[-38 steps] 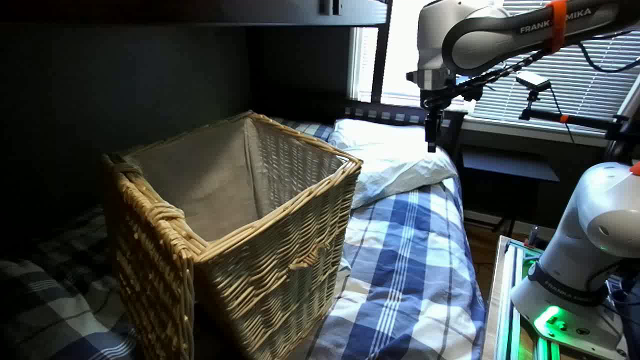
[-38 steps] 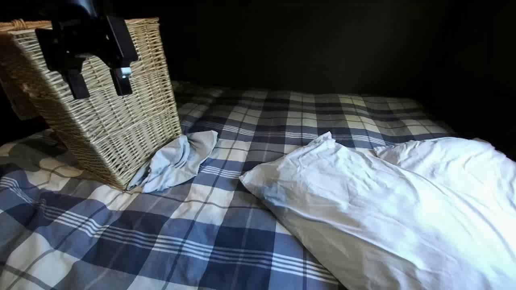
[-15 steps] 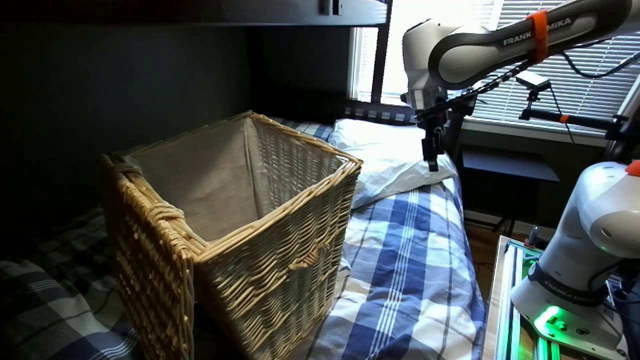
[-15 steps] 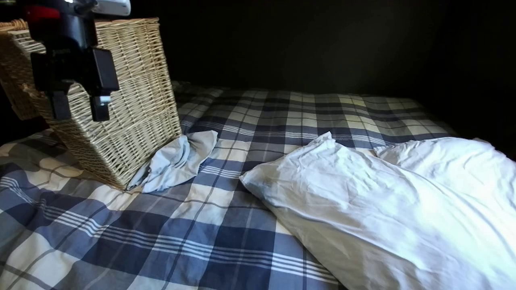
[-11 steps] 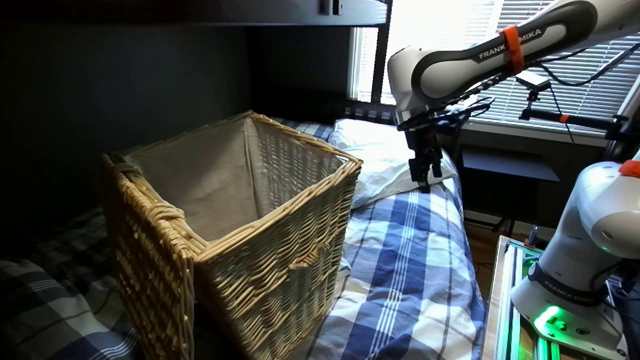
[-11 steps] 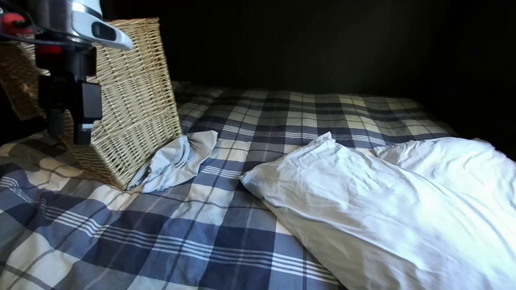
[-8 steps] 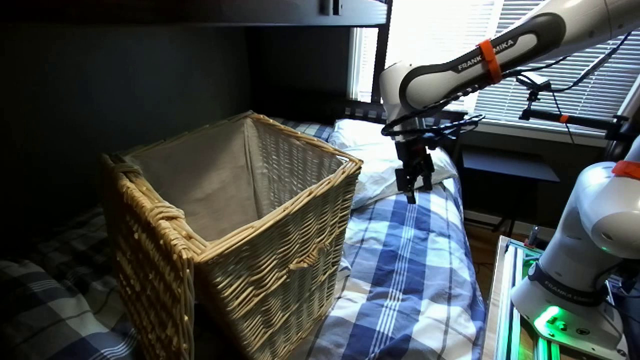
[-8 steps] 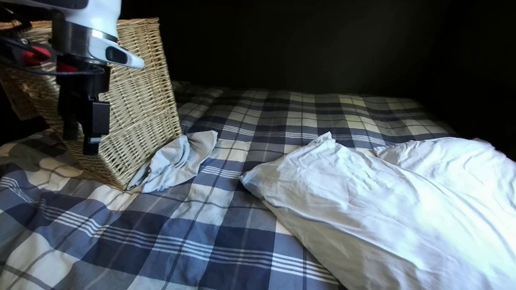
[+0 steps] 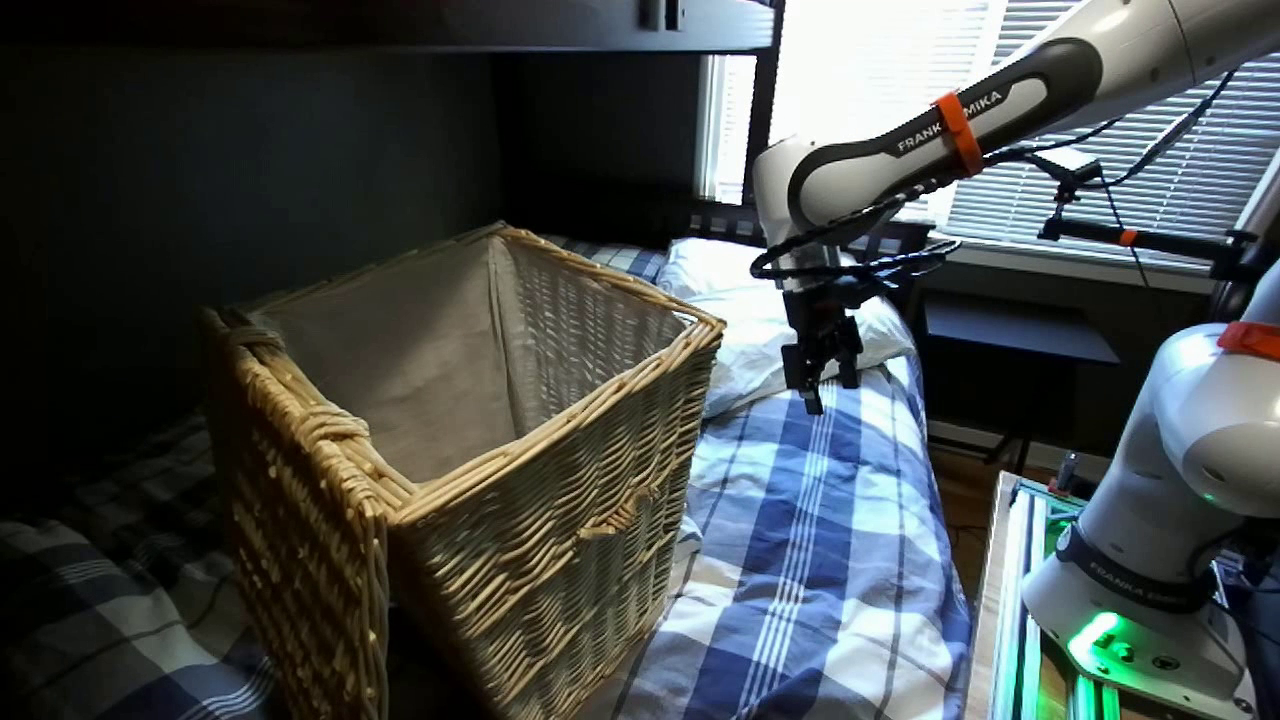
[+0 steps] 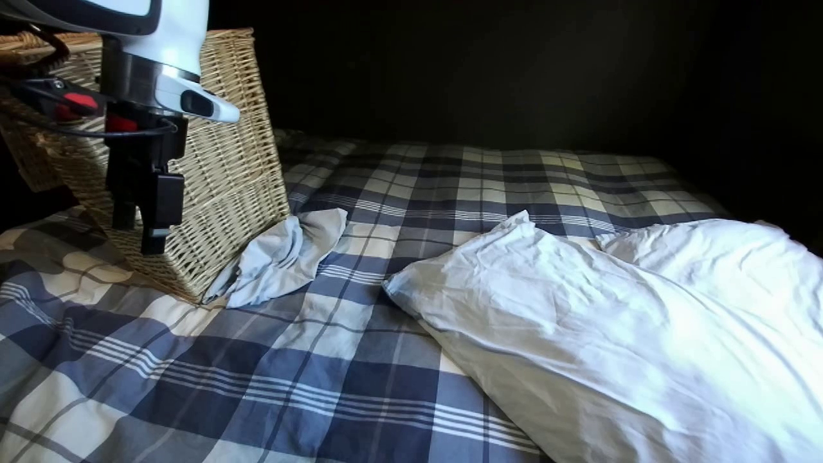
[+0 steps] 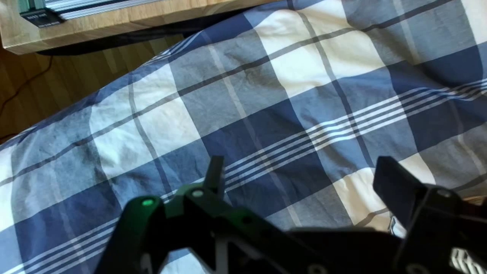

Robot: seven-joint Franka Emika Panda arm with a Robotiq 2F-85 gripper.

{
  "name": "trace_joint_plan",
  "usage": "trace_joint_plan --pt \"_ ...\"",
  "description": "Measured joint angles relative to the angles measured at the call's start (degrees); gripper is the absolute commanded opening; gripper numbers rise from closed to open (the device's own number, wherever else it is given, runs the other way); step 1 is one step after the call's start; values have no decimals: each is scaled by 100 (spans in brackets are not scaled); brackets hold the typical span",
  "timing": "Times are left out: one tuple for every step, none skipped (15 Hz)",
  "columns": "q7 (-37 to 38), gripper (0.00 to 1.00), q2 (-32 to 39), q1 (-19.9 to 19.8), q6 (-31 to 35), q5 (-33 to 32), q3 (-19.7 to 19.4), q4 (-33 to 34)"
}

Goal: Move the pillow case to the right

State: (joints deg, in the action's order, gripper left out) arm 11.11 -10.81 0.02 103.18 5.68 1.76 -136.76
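Above the plaid bedspread (image 11: pixel 304 64), my tool (image 10: pixel 139 231) has come down during the last couple of seconds and turned at the wrist; in an exterior view it now overlaps the lower part of the basket (image 10: pixel 225 161). Its fingers (image 11: pixel 393 186) stand wide apart, with nothing between them. What I take for the pillow case (image 10: pixel 283 260) — the crumpled pale cloth, not the big white pillow (image 10: pixel 578 328) well off to that view's right — has not stirred, so I judge this to be the approach, with the shift to the right not yet begun. It lies on the bedspread at the basket's bottom edge, apparently touching it. In that view its long axis runs aslant, from the basket's bottom corner up towards the bedspread's far side, the loose end pointing away from the basket. Whether the near end is caught underneath I cannot tell; gripping the loose end looks safer to me.
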Motion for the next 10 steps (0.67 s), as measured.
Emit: trace_joint_plan --pt "-1 100 1 0 0 -3 0 2" --pt "-5 100 9 8 9 1 7 8" --pt "-20 100 32 30 85 26 21 12" --pt "-29 100 76 64 232 118 42 12" --pt "-30 100 151 112 455 276 80 15" --pt "-30 100 251 171 693 475 121 20" --pt "-31 100 374 242 992 669 167 22" --pt "-31 100 501 308 1315 825 220 23" --pt "-31 100 645 370 1716 967 271 24" --pt "-31 100 794 417 2120 1103 312 26"
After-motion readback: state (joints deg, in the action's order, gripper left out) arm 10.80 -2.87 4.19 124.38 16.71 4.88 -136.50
